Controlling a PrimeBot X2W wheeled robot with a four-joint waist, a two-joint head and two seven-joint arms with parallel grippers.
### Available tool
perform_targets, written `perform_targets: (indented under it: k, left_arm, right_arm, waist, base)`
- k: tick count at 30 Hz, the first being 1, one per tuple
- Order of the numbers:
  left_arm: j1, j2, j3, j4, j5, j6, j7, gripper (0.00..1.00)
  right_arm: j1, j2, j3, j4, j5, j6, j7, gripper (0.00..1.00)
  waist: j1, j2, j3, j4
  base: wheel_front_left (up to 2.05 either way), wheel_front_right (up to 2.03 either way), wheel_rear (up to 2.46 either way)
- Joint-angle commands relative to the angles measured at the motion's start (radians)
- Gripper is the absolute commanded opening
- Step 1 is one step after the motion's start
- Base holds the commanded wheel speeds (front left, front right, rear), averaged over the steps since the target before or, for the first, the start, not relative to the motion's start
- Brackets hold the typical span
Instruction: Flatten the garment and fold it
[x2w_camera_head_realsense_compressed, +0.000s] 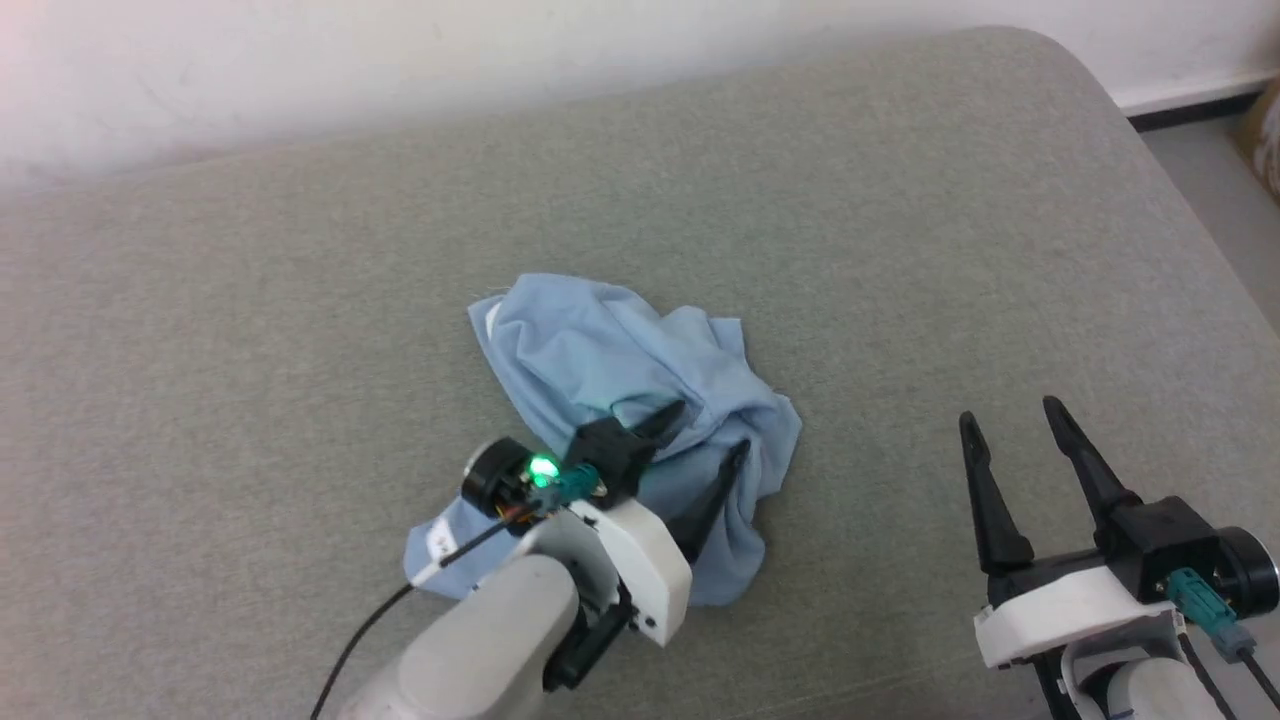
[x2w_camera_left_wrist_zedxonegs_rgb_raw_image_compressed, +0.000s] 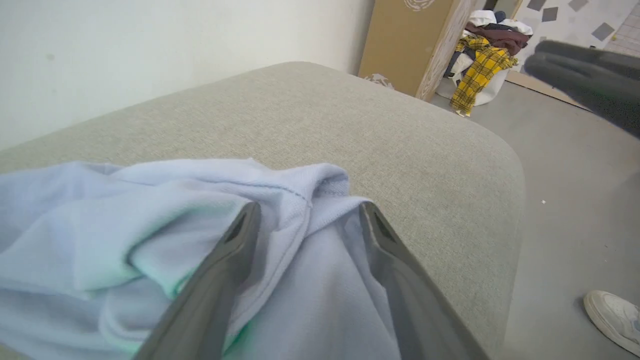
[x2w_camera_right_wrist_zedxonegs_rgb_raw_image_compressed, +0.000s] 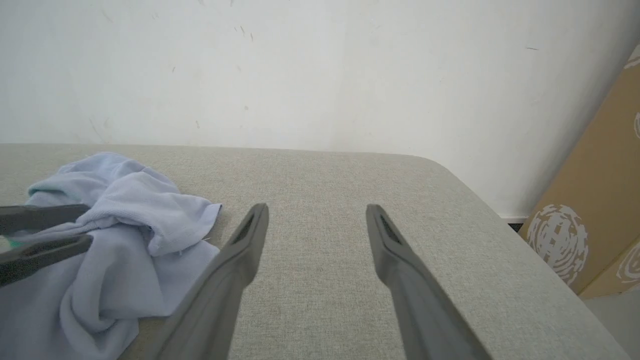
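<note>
Looking down from the head camera, I see the garment (x2w_camera_head_realsense_compressed: 620, 370) lying in a crumpled heap near the middle of a wide grey cushioned surface (x2w_camera_head_realsense_compressed: 250, 300). It is light blue, with many folds, and a small white part shows at its lower left corner, beside my left arm. Behind the surface stands a pale wall (x2w_camera_head_realsense_compressed: 300, 70).

My left gripper (x2w_camera_head_realsense_compressed: 712, 427) is over the right part of the heap, with its two dark fingers spread apart and pointing up and to the right. In the left wrist view a raised fold of the blue cloth lies between the fingers and nothing is pinched, so this gripper is released. Whether the fingertips press into the cloth or only lie just above it, I cannot tell.

My right gripper (x2w_camera_head_realsense_compressed: 1010, 410) is at the lower right, well apart from the garment. Its fingers are also spread and hold nothing. In the right wrist view there is only the bare grey fabric between them, and the garment is to their left.

The left wrist view also shows a grey floor (x2w_camera_left_wrist_zedxonegs_rgb_raw_image_compressed: 565, 200) beyond the rounded corner of the surface. On it there is a white shoe (x2w_camera_left_wrist_zedxonegs_rgb_raw_image_compressed: 612, 317) at the lower right. Farther away, a brown board (x2w_camera_left_wrist_zedxonegs_rgb_raw_image_compressed: 405, 40) stands beside a pile of clothes (x2w_camera_left_wrist_zedxonegs_rgb_raw_image_compressed: 482, 55), and one piece is yellow checked.
</note>
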Motion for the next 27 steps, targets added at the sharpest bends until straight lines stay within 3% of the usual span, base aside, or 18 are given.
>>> perform_targets:
  k: [1, 7, 15, 22, 27]
  left_arm:
    - [0.000, 0.011, 0.016, -0.026, 0.007, 0.011, -0.023, 1.00]
    - [0.025, 0.091, 0.108, -0.179, -0.003, 0.080, -0.070, 1.00]
    - [0.184, 0.222, 0.313, -0.390, -0.011, 0.228, -0.094, 1.00]
    - [0.429, 0.199, 0.463, -0.519, 0.037, 0.313, -0.095, 1.00]
    - [0.523, 0.183, 0.486, -0.511, 0.115, 0.299, -0.095, 1.00]
  right_arm:
    - [0.010, 0.003, -0.005, 0.003, 0.005, -0.002, 0.001, 1.00]
    - [0.031, 0.003, -0.016, 0.008, -0.001, -0.002, 0.009, 1.00]
    - [0.064, 0.003, -0.017, -0.003, -0.005, -0.002, 0.028, 1.00]
    - [0.080, 0.003, -0.002, -0.008, 0.005, -0.002, 0.041, 1.00]
    - [0.086, 0.003, -0.010, -0.015, -0.005, -0.002, 0.055, 1.00]
  waist:
    - [-0.0001, 0.0000, -0.043, 0.047]
    - [-0.0001, 0.0000, -0.100, 0.117]
    - [-0.0001, 0.0000, -0.144, 0.184]
    - [-0.0001, 0.0000, -0.144, 0.211]
    - [-0.0001, 0.0000, -0.128, 0.239]
  base:
    - [0.00, 0.00, 0.00]
    - [0.00, 0.00, 0.00]
    - [0.00, 0.00, 0.00]
    - [0.00, 0.00, 0.00]
    - [0.00, 0.00, 0.00]
